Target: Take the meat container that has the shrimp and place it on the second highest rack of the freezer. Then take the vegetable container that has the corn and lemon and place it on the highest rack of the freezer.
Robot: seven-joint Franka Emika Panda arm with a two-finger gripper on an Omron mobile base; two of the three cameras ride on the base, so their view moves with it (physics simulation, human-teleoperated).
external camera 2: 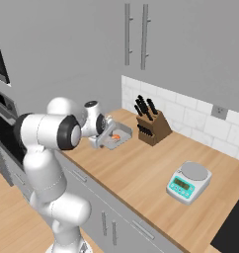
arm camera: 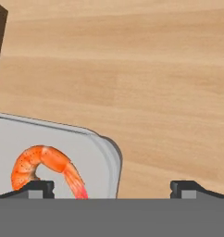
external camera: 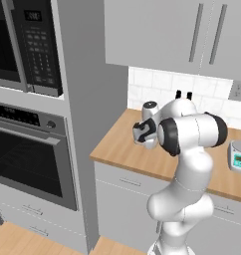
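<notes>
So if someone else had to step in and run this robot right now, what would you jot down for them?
Hand: open, holding nothing, hovering low over the wooden counter at the corner of the grey tray.
Shrimp: lying in that tray, which sits on the counter beside the knife block. One fingertip is over the tray, the other over bare wood.
Done: the approach to the shrimp tray. Nothing gripped or lifted yet.
Left: grip the tray's rim, carry it to the freezer's second highest rack, then fetch the corn and lemon tray for the highest rack. A kitchen scale stands further along the counter.
</notes>
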